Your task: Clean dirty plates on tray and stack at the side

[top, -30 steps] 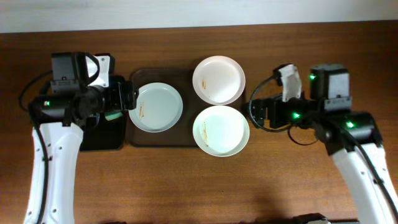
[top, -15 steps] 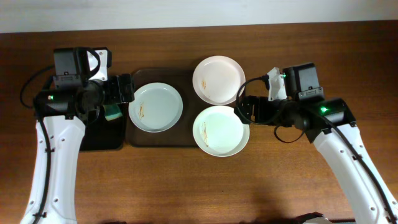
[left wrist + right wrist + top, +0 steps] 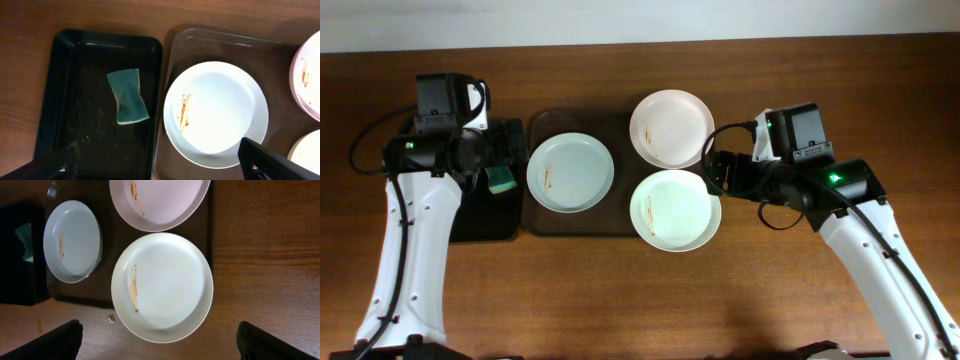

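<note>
Three white plates have brownish-orange smears. One plate [image 3: 570, 172] lies on the left of the dark brown tray [image 3: 580, 224]. A pinkish one [image 3: 671, 128] and another [image 3: 675, 210] lie on the tray's right side and overhang its edge. My left gripper [image 3: 512, 150] is open and empty, above the border between the black tray and the brown tray; its wrist view shows the left plate [image 3: 216, 114] between the fingers [image 3: 160, 170]. My right gripper [image 3: 718, 172] is open and empty, at the right of the two plates; its wrist view shows the near plate [image 3: 161, 287] between the fingers [image 3: 160, 347].
A narrow black tray [image 3: 480, 220] left of the brown tray holds a teal sponge [image 3: 129, 96]. A small brown crumb [image 3: 111, 318] lies on the wooden table beside the near plate. The table's back edge meets a white wall.
My right arm has moved down, beside the two right-hand plates. My left arm has shifted slightly back and left. The plates have not moved.
</note>
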